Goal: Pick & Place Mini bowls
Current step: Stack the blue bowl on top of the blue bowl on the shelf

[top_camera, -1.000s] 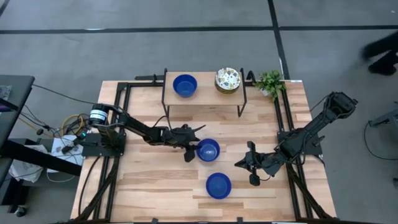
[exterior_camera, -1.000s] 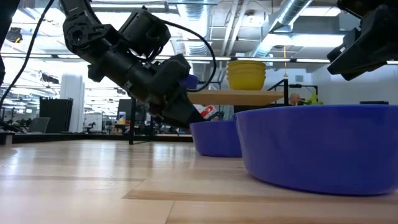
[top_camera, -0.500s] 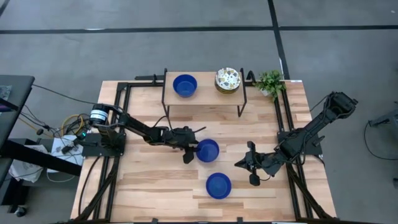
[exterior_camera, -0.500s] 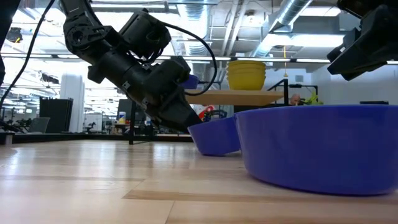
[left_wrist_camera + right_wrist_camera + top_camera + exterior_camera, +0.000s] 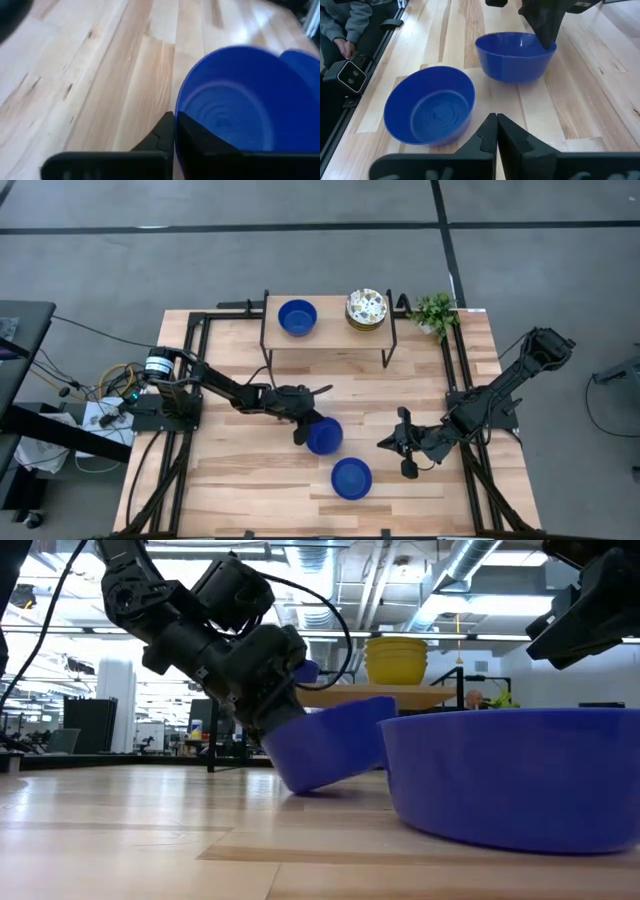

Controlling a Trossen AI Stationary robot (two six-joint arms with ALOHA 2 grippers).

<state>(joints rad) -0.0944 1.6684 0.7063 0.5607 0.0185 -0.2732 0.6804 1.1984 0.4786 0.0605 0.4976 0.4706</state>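
Of the mini bowls, one blue bowl (image 5: 324, 436) sits tilted at mid table with my left gripper (image 5: 304, 428) shut on its rim. A second blue bowl (image 5: 351, 478) rests on its base nearer the front edge. A third blue bowl (image 5: 297, 317) and a stack of patterned bowls (image 5: 366, 308) stand on a raised shelf (image 5: 330, 340) at the back. My right gripper (image 5: 405, 452) hangs shut and empty to the right of the bowls, above the table. My left gripper has the blue bowl's rim (image 5: 176, 111) on the side toward the table's left, one finger inside the bowl and one outside. The fingers slant down from the left. The bowl (image 5: 330, 745) is tilted; whether its low edge (image 5: 298, 787) touches the table I cannot tell.
A small green plant (image 5: 434, 312) stands at the back right corner. Black frame rails (image 5: 200, 340) run along the table's left and right sides. A person's sleeve and hand (image 5: 342, 30) show beyond the table edge in the right wrist view.
My left gripper has shut on the blue bowl's rim and drawn it toward the table's near edge and slightly left. The bowl, which sat level, now stands tilted, closer to the second blue bowl.
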